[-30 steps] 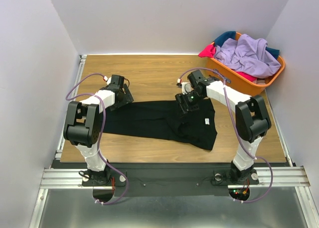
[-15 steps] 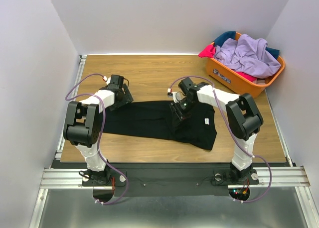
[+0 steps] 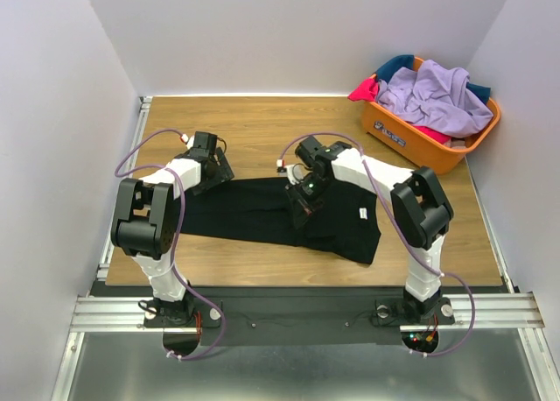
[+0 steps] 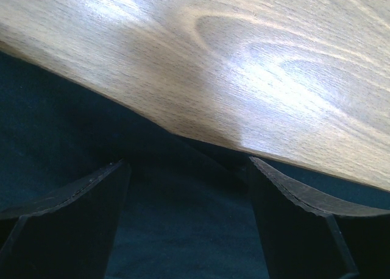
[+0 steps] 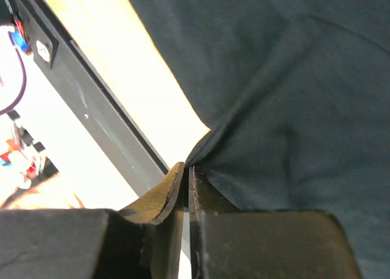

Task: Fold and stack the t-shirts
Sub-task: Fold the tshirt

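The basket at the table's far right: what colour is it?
The basket is orange; the top external view shows it best.

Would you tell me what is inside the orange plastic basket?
A crumpled lavender cloth shirt lies on top, pink-red cloth and teal cloth poking out beside it; anything beneath them is covered.

- The right tool (image 3: 301,210) moved left across the black t-shirt (image 3: 245,210) and came a bit nearer to the arm bases.
- Its jaws had been apart. They came together and pinched a fold at the shirt's edge.
- The right arm's elbow swung left too.
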